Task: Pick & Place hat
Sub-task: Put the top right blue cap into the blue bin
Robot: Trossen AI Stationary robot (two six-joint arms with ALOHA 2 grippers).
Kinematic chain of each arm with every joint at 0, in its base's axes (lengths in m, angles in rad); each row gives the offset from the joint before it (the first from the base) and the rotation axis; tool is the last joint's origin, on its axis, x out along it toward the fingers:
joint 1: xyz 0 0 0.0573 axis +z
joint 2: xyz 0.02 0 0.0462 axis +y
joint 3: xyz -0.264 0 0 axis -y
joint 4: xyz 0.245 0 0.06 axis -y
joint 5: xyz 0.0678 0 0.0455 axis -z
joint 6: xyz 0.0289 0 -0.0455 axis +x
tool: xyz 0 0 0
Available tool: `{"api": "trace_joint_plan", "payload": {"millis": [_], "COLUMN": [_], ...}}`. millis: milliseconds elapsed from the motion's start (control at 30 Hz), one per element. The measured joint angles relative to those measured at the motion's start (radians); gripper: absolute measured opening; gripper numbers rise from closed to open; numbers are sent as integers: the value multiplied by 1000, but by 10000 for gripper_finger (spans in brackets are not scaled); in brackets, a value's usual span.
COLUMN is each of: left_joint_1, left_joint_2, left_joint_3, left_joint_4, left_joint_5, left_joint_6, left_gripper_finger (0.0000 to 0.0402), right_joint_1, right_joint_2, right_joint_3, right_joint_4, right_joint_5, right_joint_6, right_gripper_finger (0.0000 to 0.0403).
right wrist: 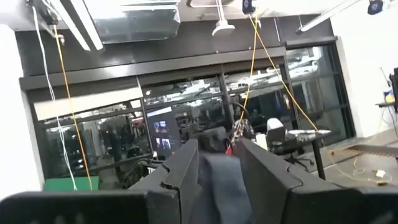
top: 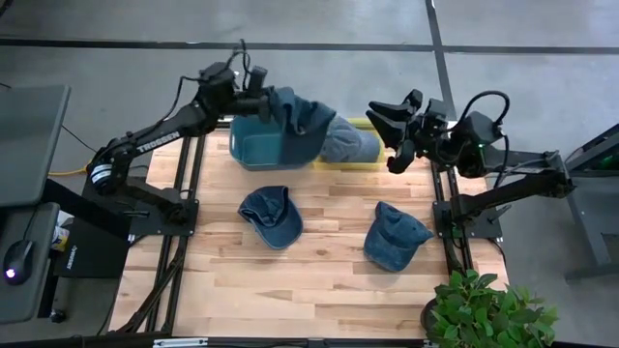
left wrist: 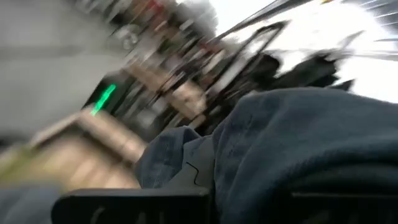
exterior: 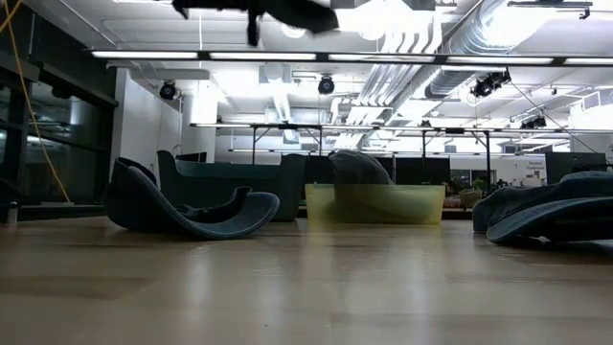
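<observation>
From above, the left gripper [top: 271, 104] clamps a denim hat [top: 302, 116] over the teal bin [top: 253, 145]; the right gripper [top: 392, 130] gapes empty beside it; at table level, only the hat's underside [exterior: 287, 11] shows.

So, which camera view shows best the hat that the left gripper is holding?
The high view: the held hat hangs from the left gripper above the blue bin. The left wrist view shows only blurred denim, the low view a dark shape at the top. The right wrist view is unclear.

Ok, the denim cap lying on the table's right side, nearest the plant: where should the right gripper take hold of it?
Grip the denim cap by its brim, the flatter edge pointing toward the near left, coming straight down from above. The crown looks soft and slumped, so it would likely crumple. The right gripper is open above the table's far edge.
</observation>
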State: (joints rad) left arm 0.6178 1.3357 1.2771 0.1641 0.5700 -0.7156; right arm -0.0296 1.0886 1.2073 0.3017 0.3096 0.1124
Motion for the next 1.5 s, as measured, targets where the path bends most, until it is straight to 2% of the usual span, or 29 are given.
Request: {"api": "trace_joint_plan", "payload": {"millis": [67,267,400,500,667,767,933,1100,1300,1500], "left_joint_1": [21,48,67,69,69,70,70,76,146,241], "left_joint_2": [-22,-21,-27,-22,-30,-32,-32,-32,-32,-32], "left_joint_3": [-2,-3,2,-1,0,30,93,145,167,167], "left_joint_4": [-144,-539,-759,-892,-912,-986,-1000,-1043,-1140,-1136], "left_joint_5": [-6,-135,-150,-227,-219,-239,-204,-236,-270,-265], "left_joint_6": [18,112,134,163,136,130,139,124,116,101], "left_gripper_finger": [0,0,0,0,0,0,0,0,0,0], "right_joint_1": [0,0,0,0,0,0,0,-1,0,23], "right_joint_2": [-2,5,4,5,4,4,4,4,5,5], "right_joint_3": [0,0,0,0,0,0,0,0,0,0], "right_joint_4": [-29,-91,-124,-136,-165,-198,-303,-415,-529,-554], "right_joint_5": [6,6,6,6,6,6,6,-20,-62,-78], "right_joint_6": [4,30,45,45,45,45,76,139,178,171], "right_gripper_finger": [114,114,114,114,114,114,114,114,114,114]}}
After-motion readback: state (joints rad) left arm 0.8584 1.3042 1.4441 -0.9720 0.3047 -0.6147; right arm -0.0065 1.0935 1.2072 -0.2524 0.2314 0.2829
